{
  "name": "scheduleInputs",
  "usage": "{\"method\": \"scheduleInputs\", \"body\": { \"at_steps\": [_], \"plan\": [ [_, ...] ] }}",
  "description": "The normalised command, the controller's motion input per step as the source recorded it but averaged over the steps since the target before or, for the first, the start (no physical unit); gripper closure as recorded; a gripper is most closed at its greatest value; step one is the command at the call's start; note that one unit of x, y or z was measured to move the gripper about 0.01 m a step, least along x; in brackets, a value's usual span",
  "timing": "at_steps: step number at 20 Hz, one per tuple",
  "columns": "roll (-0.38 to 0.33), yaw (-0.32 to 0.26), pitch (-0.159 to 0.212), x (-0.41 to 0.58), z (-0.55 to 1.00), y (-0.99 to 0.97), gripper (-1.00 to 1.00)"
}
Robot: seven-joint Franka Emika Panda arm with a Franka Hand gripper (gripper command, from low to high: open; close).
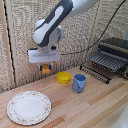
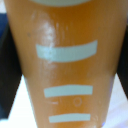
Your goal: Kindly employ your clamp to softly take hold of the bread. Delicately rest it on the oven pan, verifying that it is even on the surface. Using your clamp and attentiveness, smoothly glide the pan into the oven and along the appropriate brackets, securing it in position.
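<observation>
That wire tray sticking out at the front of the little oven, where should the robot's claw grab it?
Probably the oven pan's near edge, facing away from the oven, pinched from above. It lies flat and thin, so fingers can straddle that edge bar. The clamp is now busy holding the bread.

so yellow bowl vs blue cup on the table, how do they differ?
The yellow bowl is low and wide; the blue cup is taller and narrower. The bowl is yellow, the cup blue. The bowl sits farther back, toward the exterior view's left; the cup is nearer the camera, to the bowl's right. Both stand upright with open tops on the wooden table, close together.
</observation>
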Motion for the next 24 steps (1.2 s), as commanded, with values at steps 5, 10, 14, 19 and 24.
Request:
{"method": "scheduleInputs", "body": {
  "at_steps": [5, 10, 14, 19, 24],
  "plan": [
    [0.031, -0.343, 0.067, 0.0, 0.73, -0.2, 1.0],
    [0.025, -0.342, 0.075, 0.0, 0.73, -0.21, 1.0],
    [0.008, -0.328, 0.06, 0.011, 0.68, -0.25, 1.0],
    [0.0, -0.274, 0.015, 0.02, 0.58, -0.43, 1.0],
    [0.002, -0.228, 0.015, 0.0, 0.46, -0.58, 1.0]
  ]
}}
